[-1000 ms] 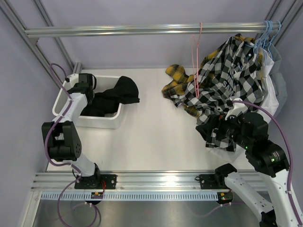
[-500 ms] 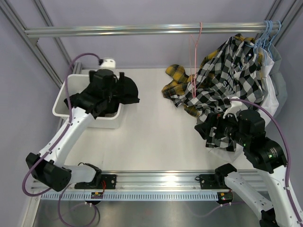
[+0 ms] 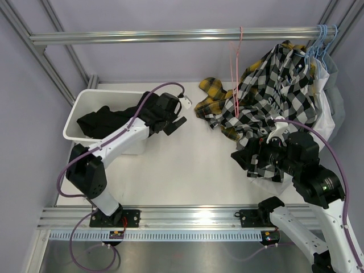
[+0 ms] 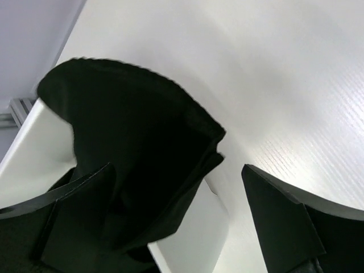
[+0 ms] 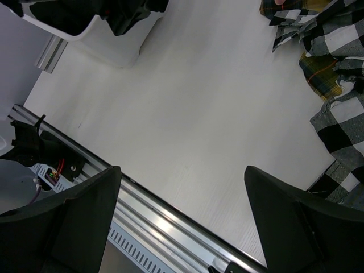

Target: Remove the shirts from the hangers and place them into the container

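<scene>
Left arm swings out: a second ago it sits folded at the 9 o'clock end of the white rectangular plastic tub [image 3: 108, 92], half a second ago it is over the tub's middle. Now it stretches toward 3 o'clock, with the left gripper [image 3: 179, 116] past the tub's 3 o'clock rim, above the white table [image 3: 187, 170]. Its jaws go from part-closed to wide apart, nothing between them. The plain black long-sleeved shirt [image 3: 99, 122] now spreads further toward the tub's 9 o'clock end; in the wrist view a fold drapes over the rim.
</scene>
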Controlling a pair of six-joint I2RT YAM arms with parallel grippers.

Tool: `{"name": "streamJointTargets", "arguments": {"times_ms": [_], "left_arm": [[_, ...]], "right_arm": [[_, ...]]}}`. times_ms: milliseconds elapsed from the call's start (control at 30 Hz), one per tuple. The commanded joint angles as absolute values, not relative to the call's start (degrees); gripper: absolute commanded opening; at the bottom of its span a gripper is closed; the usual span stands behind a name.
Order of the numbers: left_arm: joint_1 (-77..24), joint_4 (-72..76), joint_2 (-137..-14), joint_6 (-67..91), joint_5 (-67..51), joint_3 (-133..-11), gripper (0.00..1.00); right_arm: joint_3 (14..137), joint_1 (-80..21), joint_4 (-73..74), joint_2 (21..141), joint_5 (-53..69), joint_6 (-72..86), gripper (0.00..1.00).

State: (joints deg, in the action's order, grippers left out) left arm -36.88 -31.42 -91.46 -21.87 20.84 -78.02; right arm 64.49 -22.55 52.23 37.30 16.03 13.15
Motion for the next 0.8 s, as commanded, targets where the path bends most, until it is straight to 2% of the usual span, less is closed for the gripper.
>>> {"name": "streamJointTargets", "arguments": {"times_ms": [0,67,200,233,300,333,400,433,633,767], "left_arm": [[-37.27,-31.64,-94.3,-28.65,21.1,-82.17,0.99],[-37.27,-32.52,-96.67,-28.83,21.36,-83.49,0.99],[-37.27,-31.82,-99.66,-29.01,26.44,-84.81,0.78],[-37.18,-31.64,-99.93,-29.0,27.41,-84.99,0.65],[-37.18,-30.85,-99.67,-29.09,29.0,-84.9,0.54],[-37.18,-29.46,-99.06,-29.09,29.44,-84.47,0.37],[-37.18,-27.96,-96.34,-29.0,31.98,-83.24,0.17],[-37.09,-27.25,-95.2,-29.0,33.12,-82.97,0.0],[-35.25,-24.87,-85.18,-27.78,41.04,-81.12,0.0],[-28.51,-25.31,-81.04,-24.26,44.03,-78.32,0.0]], "right_arm": [[64.51,-22.5,50.18,36.39,18.46,13.62,0.99],[64.25,-22.41,50.54,35.95,18.37,13.97,1.0],[63.55,-22.5,50.97,34.81,17.67,14.5,0.99],[63.46,-22.5,50.98,34.72,17.58,14.68,0.99],[63.46,-22.41,51.15,34.45,17.4,14.94,0.99],[63.46,-22.41,51.15,34.37,17.4,14.94,1.0],[63.54,-22.5,51.33,34.19,17.14,15.03,0.99],[63.54,-22.5,51.42,34.19,17.05,14.94,0.99],[64.68,-22.5,52.12,34.19,16.87,14.59,0.99],[66.88,-22.41,52.82,34.54,16.26,14.06,0.99]]}}
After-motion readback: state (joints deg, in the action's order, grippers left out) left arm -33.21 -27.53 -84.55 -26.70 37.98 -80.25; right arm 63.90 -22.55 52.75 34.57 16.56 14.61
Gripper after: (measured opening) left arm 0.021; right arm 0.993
